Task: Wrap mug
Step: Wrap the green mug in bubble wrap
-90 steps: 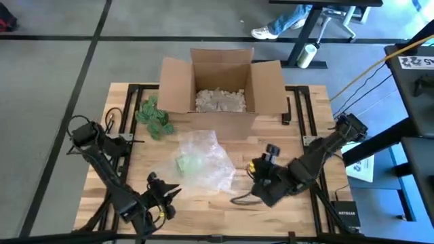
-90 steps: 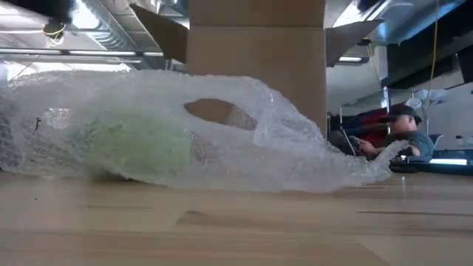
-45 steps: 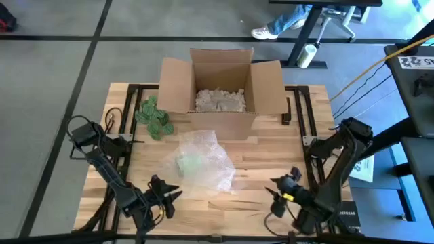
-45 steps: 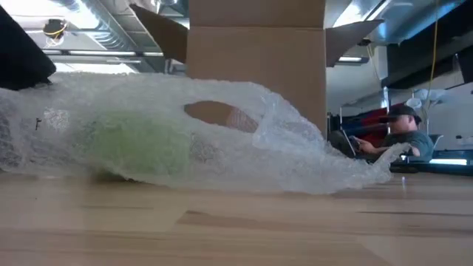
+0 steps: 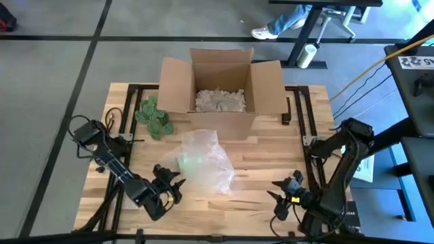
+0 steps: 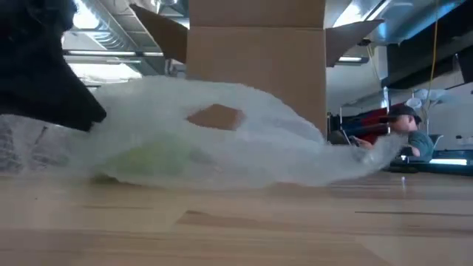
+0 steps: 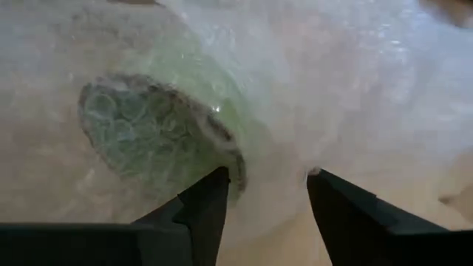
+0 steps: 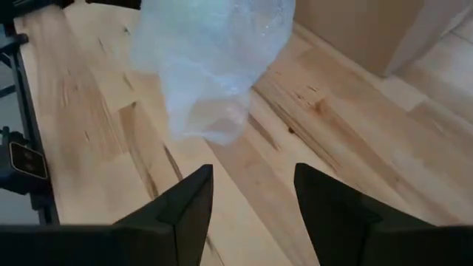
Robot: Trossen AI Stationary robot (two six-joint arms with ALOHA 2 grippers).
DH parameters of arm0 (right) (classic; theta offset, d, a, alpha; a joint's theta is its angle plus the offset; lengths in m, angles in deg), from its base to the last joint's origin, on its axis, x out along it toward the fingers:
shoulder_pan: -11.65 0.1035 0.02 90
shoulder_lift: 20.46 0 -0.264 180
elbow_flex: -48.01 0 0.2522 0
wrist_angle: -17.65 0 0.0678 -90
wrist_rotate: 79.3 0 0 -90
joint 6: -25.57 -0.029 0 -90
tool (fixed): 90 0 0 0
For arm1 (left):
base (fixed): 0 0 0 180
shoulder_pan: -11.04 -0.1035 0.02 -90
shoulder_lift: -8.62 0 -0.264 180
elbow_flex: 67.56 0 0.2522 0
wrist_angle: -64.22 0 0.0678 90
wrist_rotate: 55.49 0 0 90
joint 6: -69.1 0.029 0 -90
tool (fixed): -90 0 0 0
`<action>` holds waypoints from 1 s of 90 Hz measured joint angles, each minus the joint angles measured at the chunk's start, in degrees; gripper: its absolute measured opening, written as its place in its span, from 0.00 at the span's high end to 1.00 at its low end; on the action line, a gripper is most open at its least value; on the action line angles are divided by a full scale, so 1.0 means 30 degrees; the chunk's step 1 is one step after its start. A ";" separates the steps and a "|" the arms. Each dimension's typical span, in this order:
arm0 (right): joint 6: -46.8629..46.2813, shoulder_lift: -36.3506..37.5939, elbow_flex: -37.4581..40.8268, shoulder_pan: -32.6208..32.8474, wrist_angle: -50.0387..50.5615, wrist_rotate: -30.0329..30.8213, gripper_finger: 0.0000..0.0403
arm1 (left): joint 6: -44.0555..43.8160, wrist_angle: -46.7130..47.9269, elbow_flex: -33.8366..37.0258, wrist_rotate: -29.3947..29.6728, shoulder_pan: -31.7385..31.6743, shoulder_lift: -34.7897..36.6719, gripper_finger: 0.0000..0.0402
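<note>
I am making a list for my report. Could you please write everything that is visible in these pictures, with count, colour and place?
Bubble wrap: one sheet, clear, middle of the table, bunched over the mug.
Mug: one, green, lying inside the wrap.
Cardboard box: one, brown, open, at the table's far side, pale filling inside.
Leaves: one bunch, green, left of the box.
Table: one, light wood.
Person: one, seated in the room behind.
Left hand: dark, open, at the wrap's near-left edge.
Right hand: dark, open, near-right of the table, apart from the wrap.
</note>
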 joint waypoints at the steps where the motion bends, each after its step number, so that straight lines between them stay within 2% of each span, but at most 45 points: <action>1: 0.0004 0.0000 0.0000 0.0000 0.0000 -0.0004 0.56 | 0.0052 -0.0028 0.0045 0.0000 -0.0059 0.0000 0.57; 10: 0.0015 0.0000 0.0000 0.0007 -0.0007 -0.0029 0.56 | -0.0313 -0.0146 0.0467 -0.0007 -0.0524 -0.0007 0.58; 18: 0.0037 0.0000 0.0000 0.0007 -0.0001 -0.0029 0.56 | -0.0415 -0.0292 0.0811 0.0015 -0.0833 -0.0007 0.63; 25: 0.0051 0.0000 0.0000 0.0007 -0.0007 -0.0029 0.56 | -0.0042 -0.0539 0.1055 0.0015 -0.0962 -0.0007 0.72; 36: 0.0066 0.0000 0.0000 0.0007 0.0012 -0.0029 0.56 | 0.0591 -0.0664 0.1075 0.0022 -0.0956 -0.0007 0.93; 41: 0.0157 0.0000 0.0000 0.0007 0.0030 -0.0036 0.56 | 0.0669 -0.0693 0.1061 0.0078 -0.0892 -0.0007 0.97; 57: 0.0532 0.0000 0.0000 0.0000 0.0029 -0.0029 0.56 | 0.1201 -0.0545 0.0922 0.0124 -0.0475 0.0066 0.99; 70: 0.0546 0.0000 0.0000 0.0000 0.0032 -0.0032 0.56 | 0.2881 -0.0262 0.0330 -0.0408 -0.0360 0.0943 1.00; 79: 0.0618 -0.0007 0.0000 -0.0007 0.0037 0.0099 0.56 | 0.4420 0.1047 -0.0432 -0.1776 -0.0580 0.1974 1.00; 90: 0.0893 -0.0034 0.0000 -0.0007 0.0030 0.0373 0.56 | 0.6894 0.3019 -0.1775 -0.4733 -0.1279 0.3496 1.00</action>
